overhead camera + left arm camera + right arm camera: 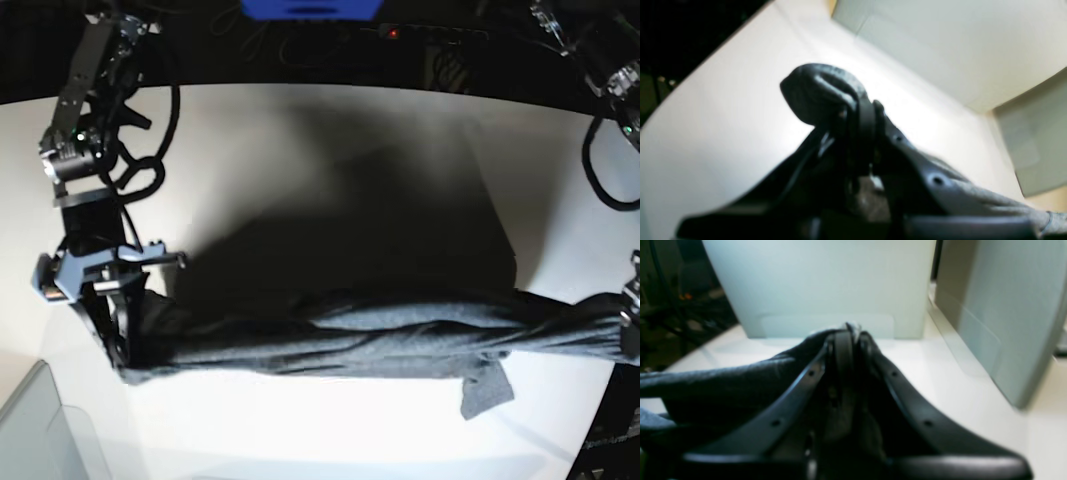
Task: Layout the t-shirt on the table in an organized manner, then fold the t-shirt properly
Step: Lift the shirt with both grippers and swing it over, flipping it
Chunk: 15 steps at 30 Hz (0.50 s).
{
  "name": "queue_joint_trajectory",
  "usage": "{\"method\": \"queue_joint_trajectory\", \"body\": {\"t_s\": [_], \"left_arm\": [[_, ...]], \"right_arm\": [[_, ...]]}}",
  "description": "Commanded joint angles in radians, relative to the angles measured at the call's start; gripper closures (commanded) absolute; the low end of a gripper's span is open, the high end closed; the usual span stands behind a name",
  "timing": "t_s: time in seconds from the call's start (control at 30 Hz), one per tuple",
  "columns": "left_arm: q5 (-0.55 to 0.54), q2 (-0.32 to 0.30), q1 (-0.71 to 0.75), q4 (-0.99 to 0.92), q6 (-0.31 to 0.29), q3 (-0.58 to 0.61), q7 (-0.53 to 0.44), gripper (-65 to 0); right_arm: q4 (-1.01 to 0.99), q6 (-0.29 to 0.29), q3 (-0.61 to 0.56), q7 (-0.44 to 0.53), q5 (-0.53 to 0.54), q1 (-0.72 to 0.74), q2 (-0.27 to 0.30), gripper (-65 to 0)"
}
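Both grippers clenched on the t-shirt [340, 340]: right gripper [125, 360] and left gripper [870, 110] held opposite ends, stretching it taut above the table [300, 130], presumably to spread it flat.

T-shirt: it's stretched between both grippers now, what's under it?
Under the t-shirt only the white table and the shirt's dark shadow show. The right gripper and left gripper pinch its ends. The table directly beneath the cloth is bare.
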Motion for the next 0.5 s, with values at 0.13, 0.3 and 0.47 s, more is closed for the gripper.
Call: {"method": "queue_joint_trajectory", "body": {"t_s": [0.13,0.3,0.47], "left_arm": [[-0.089,-0.108,-0.188,0.017,0.006,-0.013,-0.035,-0.2],[-0.097,-0.140,-0.332,0.017,0.006,-0.010,-0.035,-0.2],[-0.098,-0.152,-0.421,0.017,0.006,-0.007,-0.035,-0.2]], "right_arm": [[0.021,0.007,-0.047,0.054,0.014,0.129,0.001,0.0],[0.021,0.007,-0.047,0.047,0.014,0.261,0.001,0.0],[0.023,0.007,-0.048,0.048,0.014,0.368,0.001,0.0]]}}
